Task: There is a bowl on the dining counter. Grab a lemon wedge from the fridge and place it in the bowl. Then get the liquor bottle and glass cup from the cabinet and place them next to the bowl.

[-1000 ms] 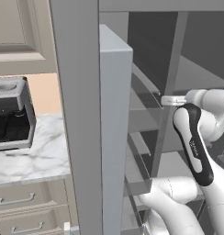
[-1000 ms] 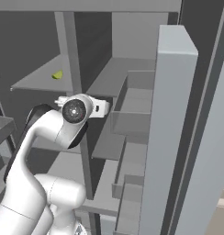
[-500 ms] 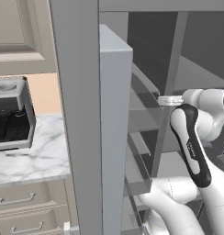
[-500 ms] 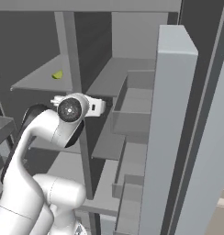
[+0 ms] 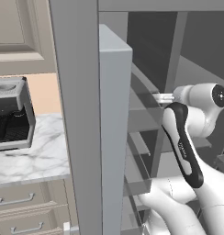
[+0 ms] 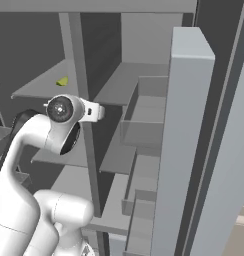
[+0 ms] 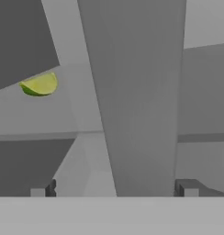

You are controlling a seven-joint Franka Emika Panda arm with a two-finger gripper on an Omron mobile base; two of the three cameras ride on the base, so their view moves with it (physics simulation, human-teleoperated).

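The fridge point(image 5: 114, 137) stands open, and my arm is in front of its grey shelves. A tiny yellow-green lemon wedge point(image 6: 62, 81) lies on an upper shelf point(image 6: 44, 87) in the left compartment. In the hand view the lemon wedge point(image 7: 39, 85) sits at the upper left, well ahead of my gripper point(image 7: 114, 188). The gripper is open with nothing between its fingertips point(image 7: 42, 189), and it faces the fridge's upright centre post point(image 7: 137, 92). The bowl, the dining counter, the liquor bottle and the glass cup are out of view.
The open fridge door point(image 6: 189, 150) rises close on the right, with shelf bins point(image 6: 144, 130) beside it. Left of the fridge are a dark coffee machine point(image 5: 10, 114) on a marble worktop point(image 5: 36, 160) and cream drawers point(image 5: 22, 202).
My hand and forearm have shifted a little to the left in front of the fridge, towards the lemon wedge's side. The lemon wedge has not moved.
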